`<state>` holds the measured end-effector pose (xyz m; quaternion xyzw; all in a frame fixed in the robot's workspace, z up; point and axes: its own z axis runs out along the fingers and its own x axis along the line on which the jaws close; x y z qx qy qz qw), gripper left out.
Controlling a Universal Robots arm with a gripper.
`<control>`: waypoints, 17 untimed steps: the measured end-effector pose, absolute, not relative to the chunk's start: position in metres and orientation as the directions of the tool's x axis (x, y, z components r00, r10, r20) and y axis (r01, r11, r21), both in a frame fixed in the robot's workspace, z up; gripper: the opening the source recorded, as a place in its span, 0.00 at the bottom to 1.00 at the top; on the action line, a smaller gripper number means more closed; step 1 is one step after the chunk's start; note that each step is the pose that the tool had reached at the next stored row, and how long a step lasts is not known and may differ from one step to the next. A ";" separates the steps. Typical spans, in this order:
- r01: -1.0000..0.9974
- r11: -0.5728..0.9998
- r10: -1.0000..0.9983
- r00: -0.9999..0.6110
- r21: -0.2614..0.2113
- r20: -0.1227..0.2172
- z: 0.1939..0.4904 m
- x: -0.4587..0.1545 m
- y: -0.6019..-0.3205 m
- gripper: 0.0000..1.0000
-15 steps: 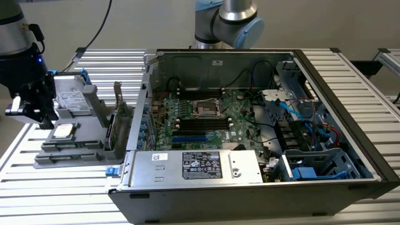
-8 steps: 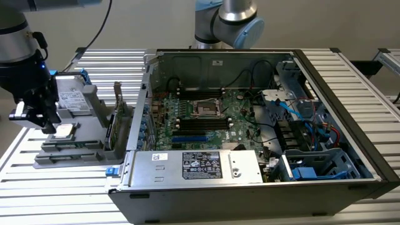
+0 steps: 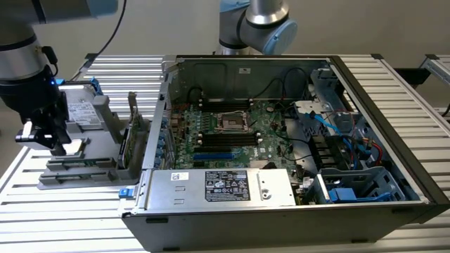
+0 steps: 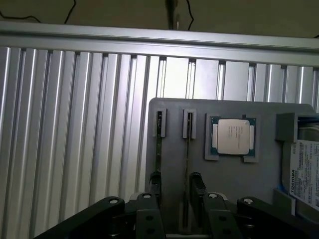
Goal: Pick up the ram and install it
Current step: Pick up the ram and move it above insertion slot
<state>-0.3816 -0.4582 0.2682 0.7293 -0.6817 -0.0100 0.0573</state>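
- Exterior view: my pincer hangs low over the grey holder, outside the open computer case. The case's black memory slots lie well apart from me, toward the exterior view's right.
- Wrist view: my pincer is released, fingers spread. The ram stands on edge in the grey holder between them, nearer one finger. A second stick lines up with the other finger, and the processor sits farther off.
- I judge this to be the pick-up step, with nothing grasped yet. A clean grasp calls for centring on one stick, clear of its neighbour, and pinching its flat faces squarely.
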 end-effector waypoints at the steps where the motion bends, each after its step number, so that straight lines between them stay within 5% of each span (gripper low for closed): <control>1: -0.993 -0.064 -0.995 0.070 0.097 0.064 0.266 -0.382 -0.459 0.36; 17: -0.997 -0.044 -0.997 0.048 0.071 0.059 0.243 -0.380 -0.476 0.36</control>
